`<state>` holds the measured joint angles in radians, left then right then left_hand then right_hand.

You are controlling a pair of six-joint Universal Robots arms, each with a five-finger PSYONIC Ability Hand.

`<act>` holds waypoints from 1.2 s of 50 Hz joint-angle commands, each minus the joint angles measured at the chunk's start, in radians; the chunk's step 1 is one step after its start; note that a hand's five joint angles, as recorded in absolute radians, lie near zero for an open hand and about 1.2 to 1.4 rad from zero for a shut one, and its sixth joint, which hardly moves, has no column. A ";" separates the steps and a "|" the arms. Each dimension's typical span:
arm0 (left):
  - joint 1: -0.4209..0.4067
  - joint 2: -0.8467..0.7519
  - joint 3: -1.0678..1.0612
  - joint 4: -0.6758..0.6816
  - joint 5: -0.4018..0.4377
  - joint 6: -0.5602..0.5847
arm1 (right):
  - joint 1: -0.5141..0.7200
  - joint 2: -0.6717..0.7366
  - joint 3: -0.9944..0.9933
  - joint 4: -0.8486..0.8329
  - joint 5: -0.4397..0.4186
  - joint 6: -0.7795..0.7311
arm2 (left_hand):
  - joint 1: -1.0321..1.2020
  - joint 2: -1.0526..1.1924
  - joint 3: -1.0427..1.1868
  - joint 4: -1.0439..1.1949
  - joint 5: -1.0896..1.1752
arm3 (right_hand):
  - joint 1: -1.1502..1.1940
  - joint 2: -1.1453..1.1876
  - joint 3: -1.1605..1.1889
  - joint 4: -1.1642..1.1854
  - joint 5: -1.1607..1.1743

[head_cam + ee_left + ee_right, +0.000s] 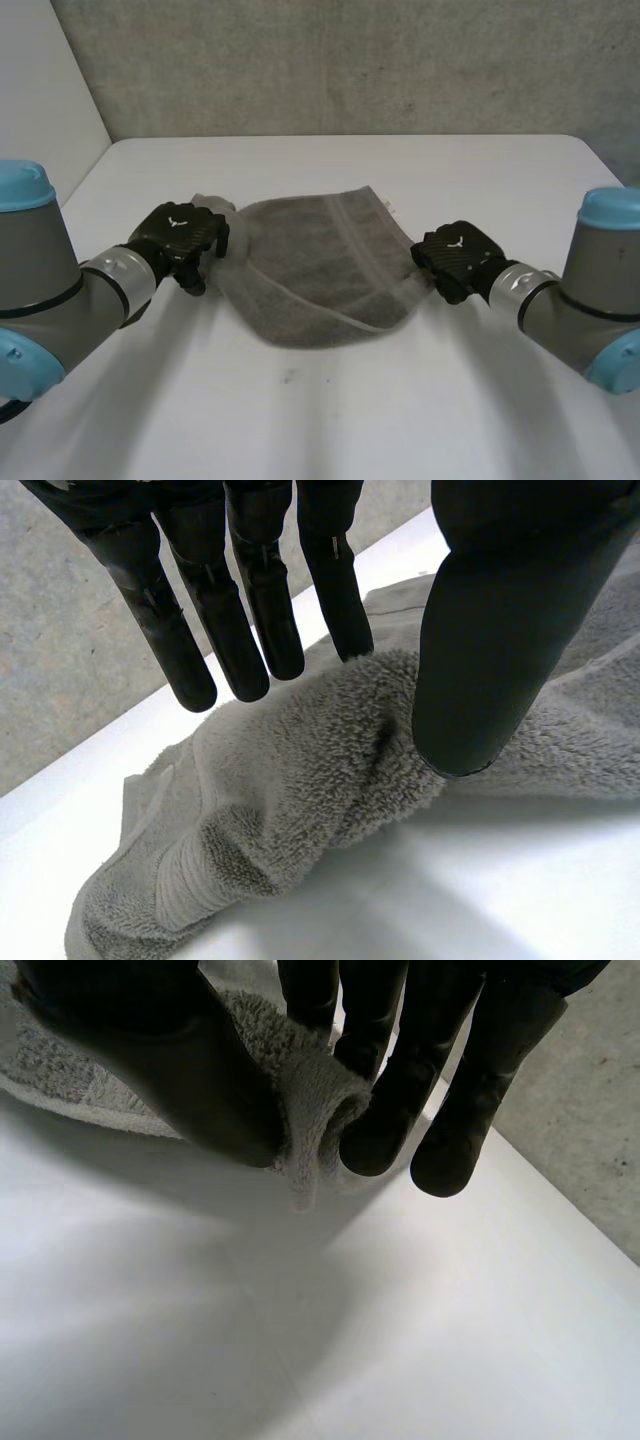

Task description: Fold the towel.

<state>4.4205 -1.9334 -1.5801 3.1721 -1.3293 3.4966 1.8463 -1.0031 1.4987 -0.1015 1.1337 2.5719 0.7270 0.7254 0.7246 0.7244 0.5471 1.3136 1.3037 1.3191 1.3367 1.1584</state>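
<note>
A grey towel (320, 270) lies rumpled on the middle of the white table (330, 410), with a banded strip running across it. My left hand (180, 235) is at the towel's left end. In the left wrist view its fingers (250, 610) stand straight above a raised hump of towel (300, 780), and the thumb rests on the pile a good way off from them. My right hand (455, 255) is at the towel's right edge. In the right wrist view its thumb and fingers (400, 1090) pinch a fold of that edge (315, 1110) just above the table.
A grey wall (350, 60) rises behind the table's far edge. A pale panel (40, 90) stands at the back left. Bare white tabletop (300, 1340) spreads in front of the towel and on both sides.
</note>
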 commanded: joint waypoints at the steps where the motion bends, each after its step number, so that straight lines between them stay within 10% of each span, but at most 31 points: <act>1: 0.000 -0.004 -0.004 0.023 -0.004 0.001 | -0.050 -0.108 0.002 0.204 0.000 -0.030 | 0.056 0.058 0.058 0.059 0.061 | 0.083 0.093 0.077 0.060 0.063; 17: 0.000 -0.024 0.094 0.058 0.002 -0.005 | -0.239 -0.212 0.127 0.293 0.009 -0.311 | -0.343 -0.342 -0.341 -0.341 -0.338 | 0.083 0.093 0.077 0.060 0.063; 44: -0.004 -0.601 0.844 -0.231 0.096 -0.001 | -0.288 -0.189 0.133 0.283 -0.002 -0.320 | -0.329 -0.327 -0.326 -0.326 -0.323 | 0.083 0.093 0.077 0.060 0.063; 55: -0.009 -0.838 1.217 -0.460 0.153 0.004 | -0.288 -0.166 0.143 0.278 -0.003 -0.320 | -0.155 -0.154 -0.153 -0.153 -0.150 | 0.083 0.093 0.077 0.060 0.063; 60: -0.016 -0.860 1.264 -0.481 0.141 0.012 | -0.288 -0.157 0.141 0.276 -0.005 -0.320 | 0.351 0.353 0.353 0.354 0.356 | 0.083 0.093 0.077 0.060 0.063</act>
<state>4.4117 -2.7659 -0.3720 2.7194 -1.1855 3.5009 1.5586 -1.1687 1.6413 0.1764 1.1299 2.2519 0.6141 0.6031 0.6028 0.6031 0.4248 1.3165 1.3037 1.3191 1.3367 1.1584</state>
